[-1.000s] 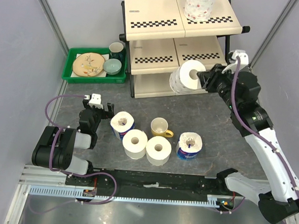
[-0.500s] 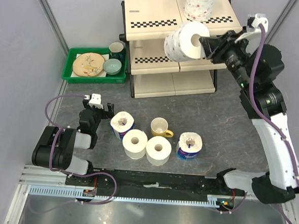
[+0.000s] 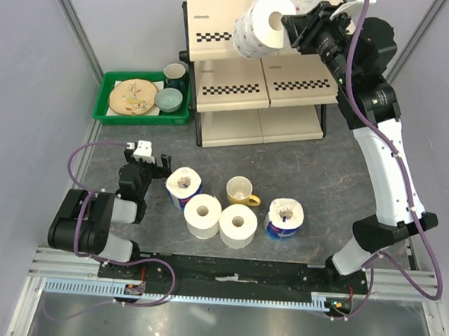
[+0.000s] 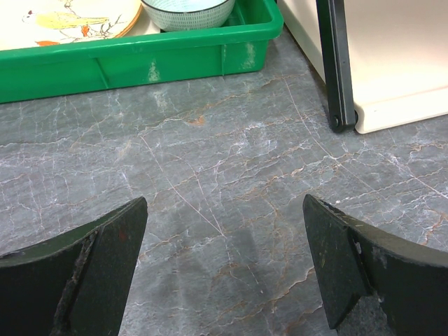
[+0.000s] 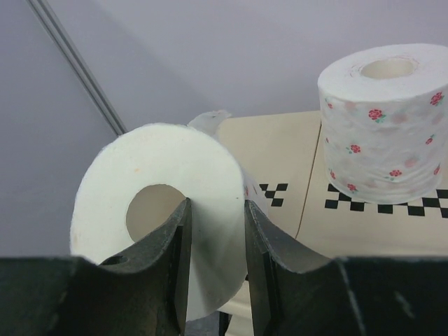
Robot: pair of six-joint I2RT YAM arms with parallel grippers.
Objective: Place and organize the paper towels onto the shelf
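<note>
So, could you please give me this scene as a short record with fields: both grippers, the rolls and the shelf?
right gripper: shut on the held roll, one finger in its core, above the top tier of the shelf
left gripper: open, empty, low over the table
on shelf: one floral roll, upright, top tier
on table: two blue-wrapped rolls, two plain rolls, beside the yellow mug

Bright even light, soft shadows, sharp
</note>
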